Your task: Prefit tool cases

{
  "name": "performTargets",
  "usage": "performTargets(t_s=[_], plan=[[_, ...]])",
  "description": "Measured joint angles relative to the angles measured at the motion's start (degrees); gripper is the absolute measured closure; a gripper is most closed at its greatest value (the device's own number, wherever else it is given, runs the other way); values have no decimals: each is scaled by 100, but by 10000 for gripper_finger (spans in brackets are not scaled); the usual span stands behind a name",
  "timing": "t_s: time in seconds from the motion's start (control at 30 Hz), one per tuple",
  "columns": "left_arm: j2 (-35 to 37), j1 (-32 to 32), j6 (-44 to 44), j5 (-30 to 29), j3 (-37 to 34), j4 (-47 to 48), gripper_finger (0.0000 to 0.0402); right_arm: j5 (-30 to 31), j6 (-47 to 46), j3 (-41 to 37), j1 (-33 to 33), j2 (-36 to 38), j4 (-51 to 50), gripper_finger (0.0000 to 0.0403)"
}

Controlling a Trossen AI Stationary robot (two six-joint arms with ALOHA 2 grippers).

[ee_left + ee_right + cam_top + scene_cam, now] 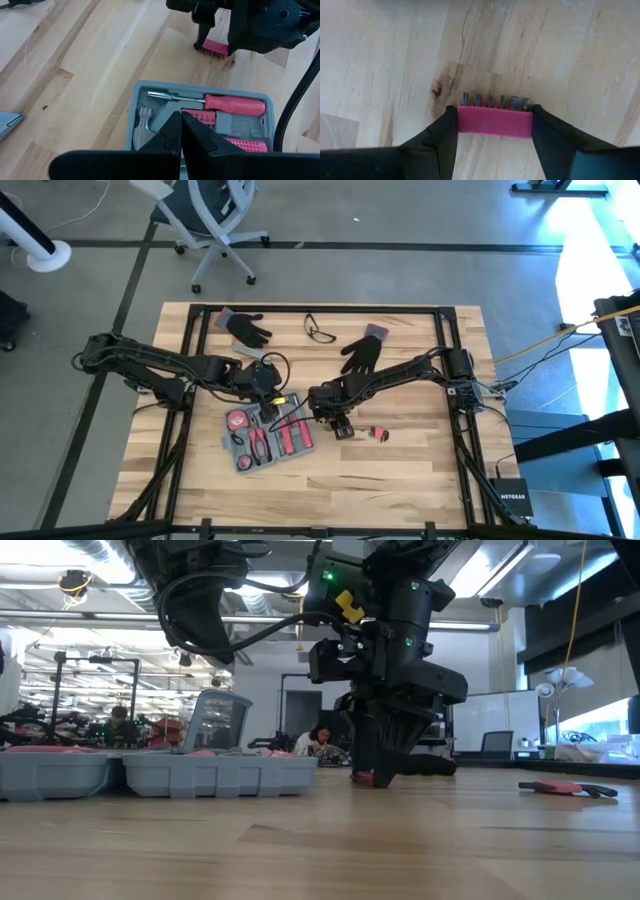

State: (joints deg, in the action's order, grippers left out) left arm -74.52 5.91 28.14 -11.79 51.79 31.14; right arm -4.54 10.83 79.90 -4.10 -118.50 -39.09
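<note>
Landmark: tool case (268,438). Bare table (400,480) on its near side and to its right past the small red tool (380,434), so that side is passable. Right gripper (340,426), closed on the pink bit holder (495,121), blocks the case's right edge. Left gripper (268,395), fingers together, hangs over the case's far end. Beyond that lie two black gloves (245,327) and glasses (320,331).

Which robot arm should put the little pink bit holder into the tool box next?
The right arm, probably. Its gripper is already shut on the pink bit holder on the table, just beside the tool box. The left gripper is shut and empty, above the tool box.
</note>
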Motion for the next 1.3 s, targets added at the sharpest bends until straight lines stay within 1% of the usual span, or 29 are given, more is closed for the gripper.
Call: performTargets(t_s=[0.13,0.33,0.43,0.6,0.73,0.83,1.0,1.13,1.3], plan=[[0,0,-26,0,0,0,401,0,-2,0,0,0,-2,196],[169,15,-476,-28,0,-2,401,7,-2,-7,0,64,-79,197],[335,15,-621,-275,0,67,401,41,-2,73,4,87,-297,197],[780,15,-695,-823,0,494,401,34,-2,366,4,96,-433,198],[1211,15,-642,-1023,0,729,401,-74,-3,644,4,98,-398,198],[1497,15,-565,-1054,0,846,402,-236,-1,936,4,101,-395,198],[1753,15,-457,-1200,0,1069,401,-428,-35,1359,-43,113,-68,198],[1790,15,-449,-1204,2,1215,401,-469,-110,1408,-172,114,238,198],[1788,92,-396,-1202,0,1350,401,-514,-163,1419,-532,71,396,198]])
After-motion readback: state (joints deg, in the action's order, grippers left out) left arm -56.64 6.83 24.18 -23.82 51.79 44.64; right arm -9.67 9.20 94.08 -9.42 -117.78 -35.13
